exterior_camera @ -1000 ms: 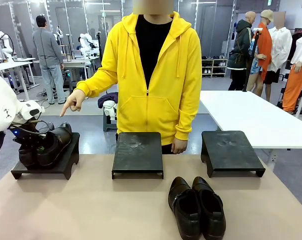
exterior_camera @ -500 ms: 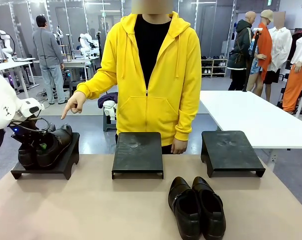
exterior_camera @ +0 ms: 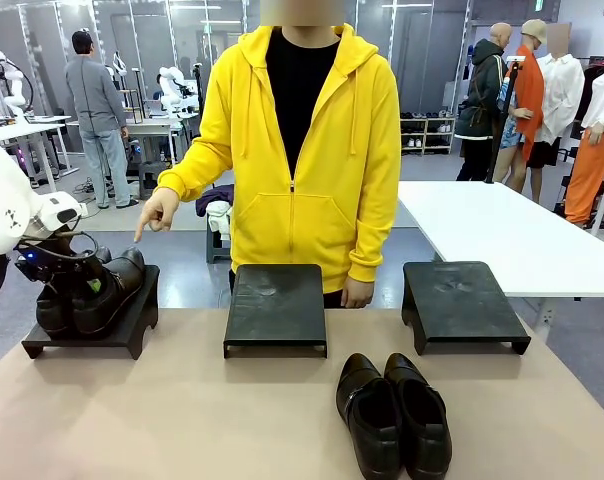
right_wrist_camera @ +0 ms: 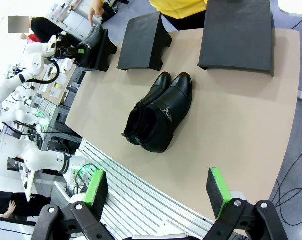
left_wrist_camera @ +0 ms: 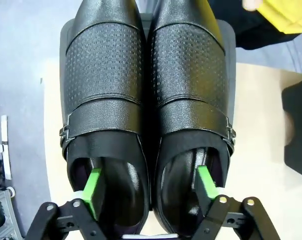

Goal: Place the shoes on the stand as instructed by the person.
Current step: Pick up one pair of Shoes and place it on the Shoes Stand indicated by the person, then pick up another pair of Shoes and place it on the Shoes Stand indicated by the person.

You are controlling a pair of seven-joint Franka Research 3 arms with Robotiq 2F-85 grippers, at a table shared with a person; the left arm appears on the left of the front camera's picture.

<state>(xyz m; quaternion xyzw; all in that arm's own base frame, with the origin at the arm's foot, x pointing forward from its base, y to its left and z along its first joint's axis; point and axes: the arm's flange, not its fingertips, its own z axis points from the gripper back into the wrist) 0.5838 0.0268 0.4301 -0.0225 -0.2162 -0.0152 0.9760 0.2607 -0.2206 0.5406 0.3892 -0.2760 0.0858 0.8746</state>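
Shoes (left_wrist_camera: 106, 75) of one pair sit together on the left stand (exterior_camera: 132, 325), left claw (left_wrist_camera: 148, 172) released, a finger inside each. A crooked lift could snag a collar and tip them off (my guess). The second pair (exterior_camera: 394, 415) lies on the counter (exterior_camera: 182, 420) near the middle stand (exterior_camera: 275, 305), nothing blocking it; the right claw (right_wrist_camera: 158, 192) hangs spread, empty.

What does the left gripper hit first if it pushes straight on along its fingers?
Probably the pair of shoes on the left stand. The left gripper is open, with its fingers one inside each shoe's opening, so the inner soles come first. Depth is unclear.
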